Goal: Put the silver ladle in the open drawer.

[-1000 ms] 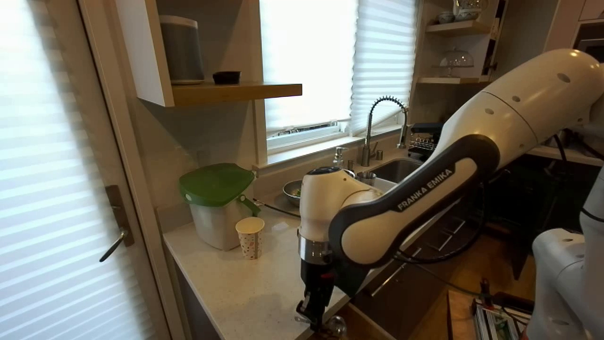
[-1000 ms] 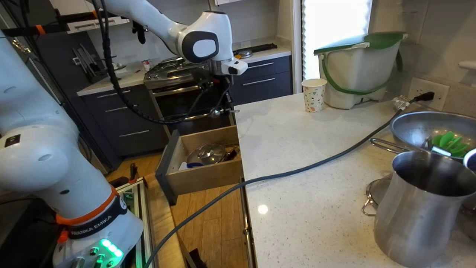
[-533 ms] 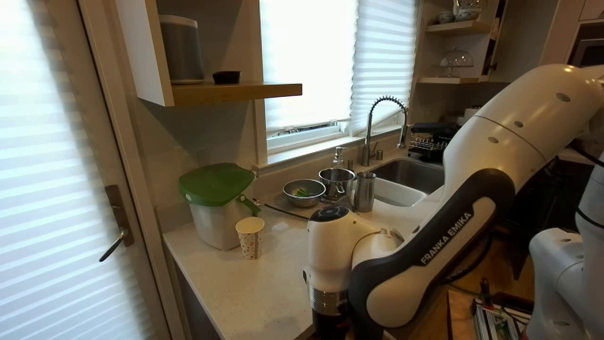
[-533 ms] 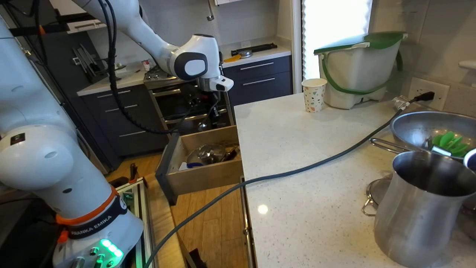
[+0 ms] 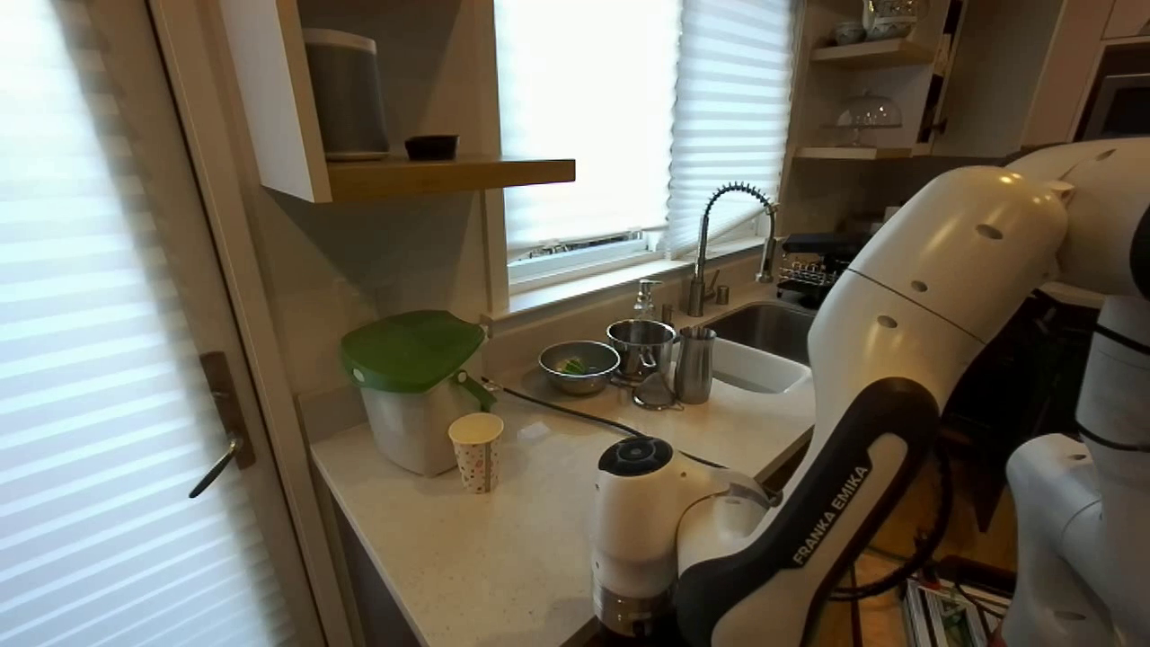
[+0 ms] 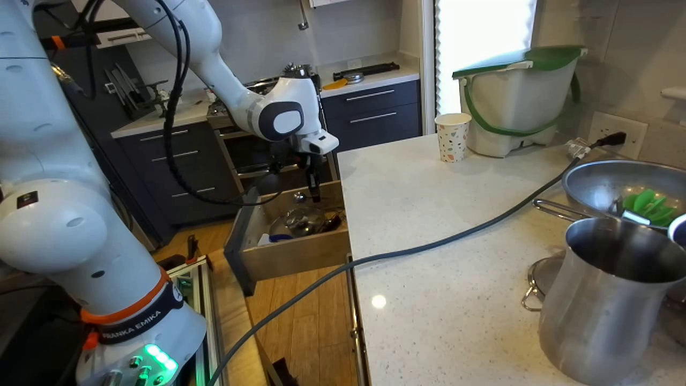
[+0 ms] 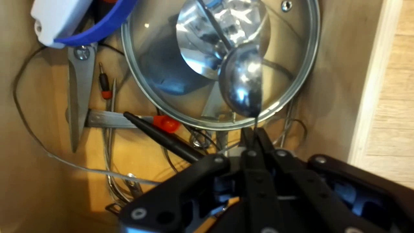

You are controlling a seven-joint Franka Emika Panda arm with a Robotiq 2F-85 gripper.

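Note:
The silver ladle hangs from my gripper in the wrist view, its small round bowl (image 7: 242,81) above a glass lid. My gripper (image 7: 255,132) is shut on its thin handle. In an exterior view the gripper (image 6: 315,197) points down into the open drawer, and the ladle (image 6: 300,197) shows beside the fingertips, at about the height of the far wall. The tan open drawer (image 6: 297,258) is pulled out from under the counter; its rim (image 7: 375,81) also shows in the wrist view. Gripper, ladle and drawer do not show in the remaining exterior view.
The drawer holds a round glass lid (image 7: 155,97), scissors (image 7: 79,77), a blue-and-white item (image 7: 97,35), a black stick (image 7: 165,137) and wires. A grey cable (image 6: 429,246) crosses the counter and passes the drawer's near side. A paper cup (image 6: 453,139) and steel pitcher (image 6: 595,311) stand there.
My gripper has moved down from beside the counter edge to the drawer, carrying the ladle with it. The ladle stays in the grip. The drawer has not moved.

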